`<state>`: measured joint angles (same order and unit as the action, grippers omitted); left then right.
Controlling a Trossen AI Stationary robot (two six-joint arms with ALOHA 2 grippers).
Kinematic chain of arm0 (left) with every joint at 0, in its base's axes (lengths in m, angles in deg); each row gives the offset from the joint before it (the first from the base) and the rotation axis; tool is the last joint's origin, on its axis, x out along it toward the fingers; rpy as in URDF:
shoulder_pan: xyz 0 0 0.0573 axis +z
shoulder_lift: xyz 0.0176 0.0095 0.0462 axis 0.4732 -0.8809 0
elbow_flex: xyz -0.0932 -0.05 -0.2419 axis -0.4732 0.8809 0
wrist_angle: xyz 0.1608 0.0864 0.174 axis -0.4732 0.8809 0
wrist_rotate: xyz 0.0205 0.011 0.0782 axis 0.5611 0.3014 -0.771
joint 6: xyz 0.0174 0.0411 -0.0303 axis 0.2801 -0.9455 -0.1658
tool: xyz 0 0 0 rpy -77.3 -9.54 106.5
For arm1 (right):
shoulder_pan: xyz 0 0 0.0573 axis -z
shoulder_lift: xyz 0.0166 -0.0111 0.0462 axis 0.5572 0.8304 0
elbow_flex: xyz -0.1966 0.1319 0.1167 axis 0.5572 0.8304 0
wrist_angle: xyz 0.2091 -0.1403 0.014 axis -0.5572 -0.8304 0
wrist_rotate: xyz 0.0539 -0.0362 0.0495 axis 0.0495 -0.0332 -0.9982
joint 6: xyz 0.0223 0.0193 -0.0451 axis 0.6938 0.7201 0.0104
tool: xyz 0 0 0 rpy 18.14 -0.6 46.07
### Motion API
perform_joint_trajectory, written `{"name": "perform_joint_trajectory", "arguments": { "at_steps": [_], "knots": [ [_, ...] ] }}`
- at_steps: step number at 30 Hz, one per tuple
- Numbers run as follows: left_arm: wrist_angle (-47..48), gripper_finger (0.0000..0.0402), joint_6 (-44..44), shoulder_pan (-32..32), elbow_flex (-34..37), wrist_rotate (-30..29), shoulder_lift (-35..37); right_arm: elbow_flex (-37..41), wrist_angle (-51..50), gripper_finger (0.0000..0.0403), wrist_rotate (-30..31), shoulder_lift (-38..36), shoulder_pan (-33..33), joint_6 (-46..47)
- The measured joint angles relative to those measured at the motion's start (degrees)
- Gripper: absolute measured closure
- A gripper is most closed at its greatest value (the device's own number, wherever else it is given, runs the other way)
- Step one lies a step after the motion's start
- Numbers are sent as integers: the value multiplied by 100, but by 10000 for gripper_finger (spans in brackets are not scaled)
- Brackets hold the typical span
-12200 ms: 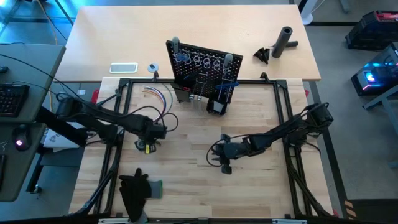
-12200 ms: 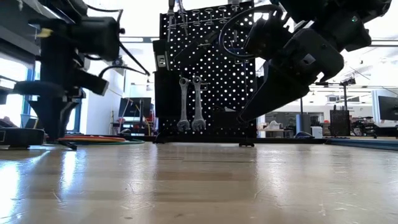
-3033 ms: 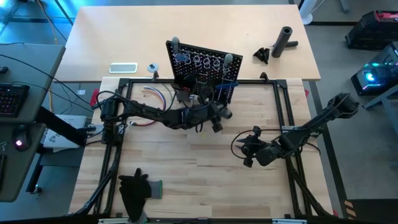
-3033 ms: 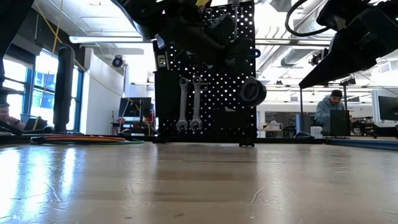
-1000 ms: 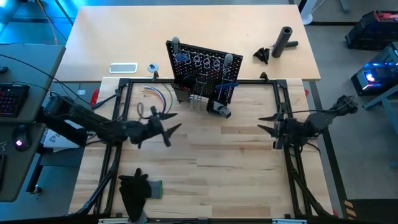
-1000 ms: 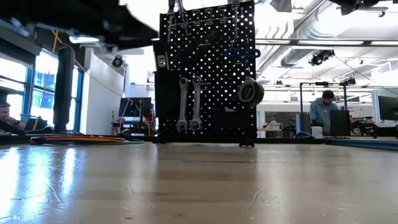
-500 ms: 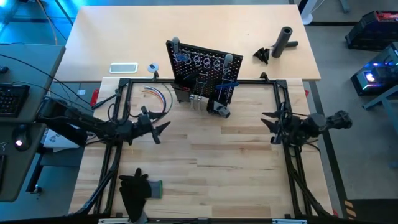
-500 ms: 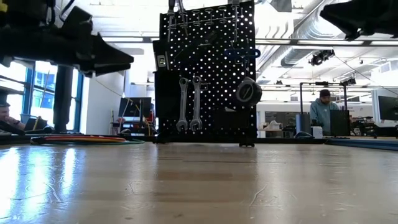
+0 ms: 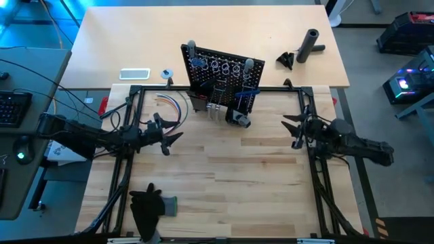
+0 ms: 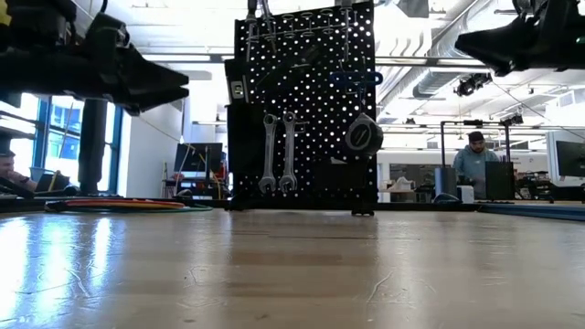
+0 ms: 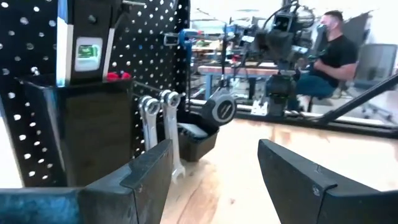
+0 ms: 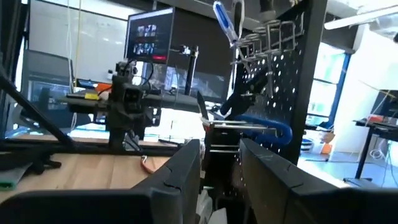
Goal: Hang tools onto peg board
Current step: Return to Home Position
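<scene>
High view showed me the left gripper point(image 9: 171, 140) hanging over the left part of the table point(image 9: 224, 196), its fingers spread wide and holding nothing; the left wrist view confirmed the empty gap between the two dark fingers point(image 11: 149, 171). The right gripper point(image 9: 289, 133) hung over the table's right side, also released, with its fingers parted and nothing between them. Both claws pointed inward toward the middle and sat well apart from the peg board point(image 9: 220, 71), which stood upright at the far edge of the work surface. In the low view I saw two silver wrenches point(image 10: 279, 151) hanging side by side on the board's lower half, and the round tape measure point(image 10: 364, 135) hanging just to their right, near the board's right edge. A blue-handled tool point(image 10: 352, 79) hung higher up above the tape measure. A bundle of coloured wires point(image 9: 173, 103) lay just left of the board, a black cloth point(image 9: 146, 207) lay near the table's front left, and a black cylinder point(image 9: 310, 44) lay on the far table. A person point(image 10: 473, 164) sat in the room behind.
</scene>
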<state>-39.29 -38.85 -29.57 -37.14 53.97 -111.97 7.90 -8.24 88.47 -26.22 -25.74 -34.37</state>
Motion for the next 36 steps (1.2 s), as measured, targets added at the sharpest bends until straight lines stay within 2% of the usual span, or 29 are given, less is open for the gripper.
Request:
{"name": "perform_joint_trajectory", "arguments": {
  "at_steps": [6, 13, 22, 27, 33, 36],
  "knots": [
    [528, 174, 251, 61, 0, 326, 383, 0, -407, 293, -1010, 2, 976, 555],
    [1512, 174, 350, 50, 0, 351, 1106, 0, -1106, 293, -1587, 4, 1574, 1207],
    [2697, 174, 315, 48, 0, 237, 2397, 14, -1195, 293, -1657, 4, 1705, 1153],
    [3558, 174, 350, 48, 0, 234, 3173, 351, -1096, 293, -1633, 4, 1703, 1134],
    [4260, 174, 110, 48, 0, 221, 3786, 637, -666, 293, -646, 113, 1703, 1383],
    [4327, 174, 100, 48, 0, 215, 3871, 640, -634, 293, -464, 118, 1703, 1397]
  ]
}}
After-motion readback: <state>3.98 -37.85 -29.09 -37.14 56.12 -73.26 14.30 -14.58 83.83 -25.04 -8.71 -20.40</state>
